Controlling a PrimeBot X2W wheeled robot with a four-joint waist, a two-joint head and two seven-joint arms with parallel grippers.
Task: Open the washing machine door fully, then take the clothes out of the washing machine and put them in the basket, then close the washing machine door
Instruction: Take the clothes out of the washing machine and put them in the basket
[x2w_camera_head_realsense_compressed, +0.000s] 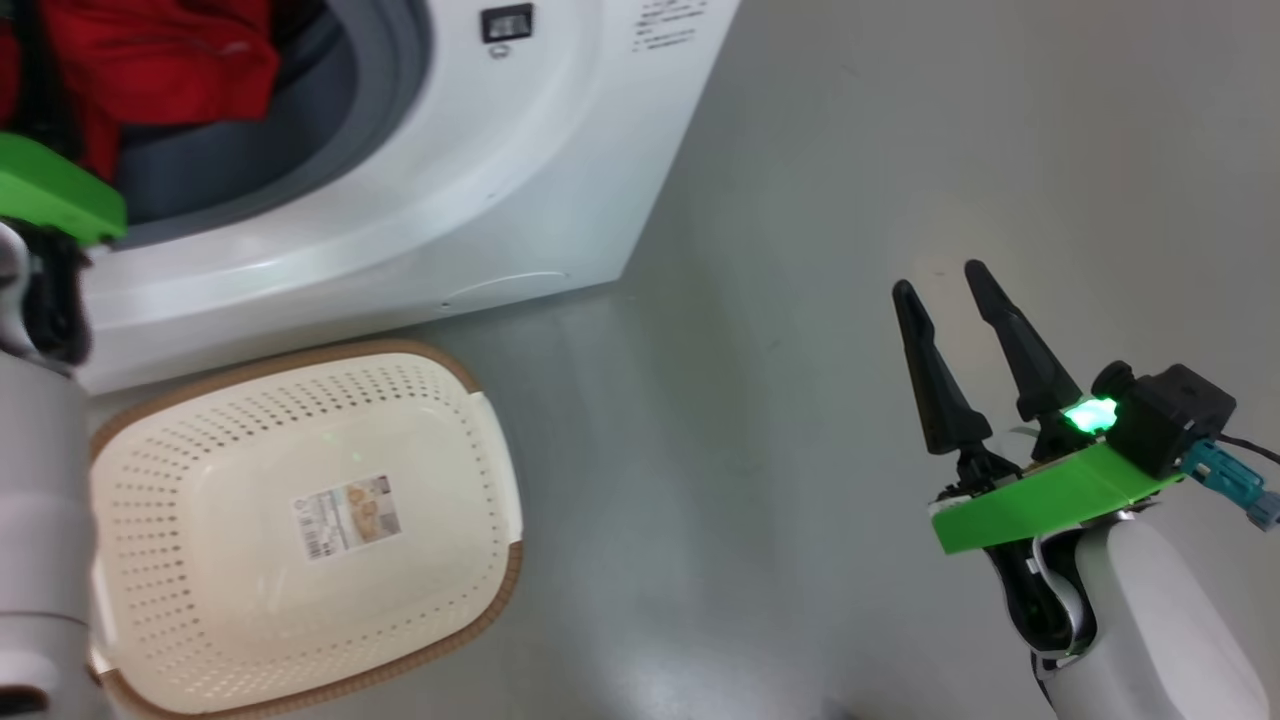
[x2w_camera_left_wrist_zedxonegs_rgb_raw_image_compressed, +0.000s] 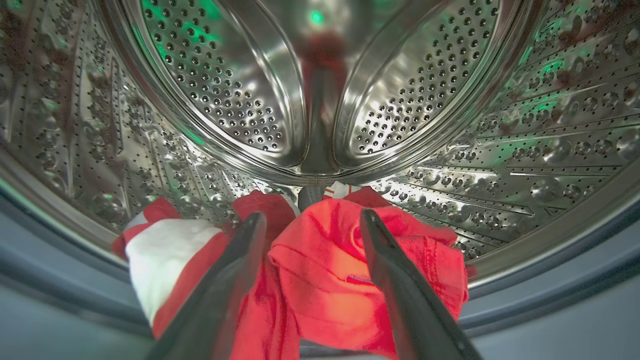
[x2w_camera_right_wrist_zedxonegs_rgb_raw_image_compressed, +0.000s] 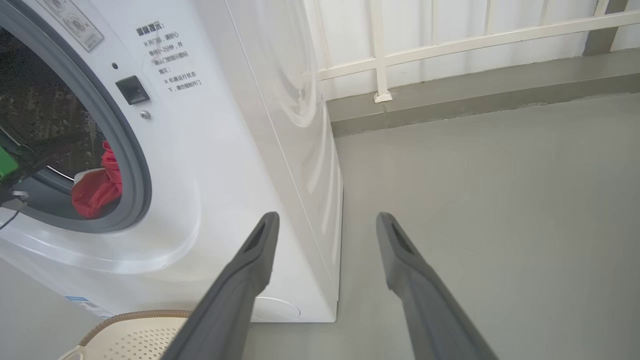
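The white washing machine (x2w_camera_head_realsense_compressed: 480, 200) stands with its mouth uncovered; its door is out of view. Red clothes (x2w_camera_left_wrist_zedxonegs_rgb_raw_image_compressed: 325, 270) with a white panel lie at the drum's front lip and hang over the grey ring, also seen as clothes (x2w_camera_head_realsense_compressed: 150, 60) and clothes (x2w_camera_right_wrist_zedxonegs_rgb_raw_image_compressed: 97, 187). My left gripper (x2w_camera_left_wrist_zedxonegs_rgb_raw_image_compressed: 311, 220) reaches into the drum mouth, open, one finger on each side of a red fold, not closed on it. The cream basket (x2w_camera_head_realsense_compressed: 470, 560) sits empty on the floor before the machine. My right gripper (x2w_camera_head_realsense_compressed: 940, 278) hovers open over the floor to the right, holding nothing.
Grey floor (x2w_camera_head_realsense_compressed: 850, 150) spreads to the right of the machine. A white railing (x2w_camera_right_wrist_zedxonegs_rgb_raw_image_compressed: 450, 45) and a low kerb run along the far wall. The basket rim (x2w_camera_right_wrist_zedxonegs_rgb_raw_image_compressed: 130, 317) lies just below the machine's front corner.
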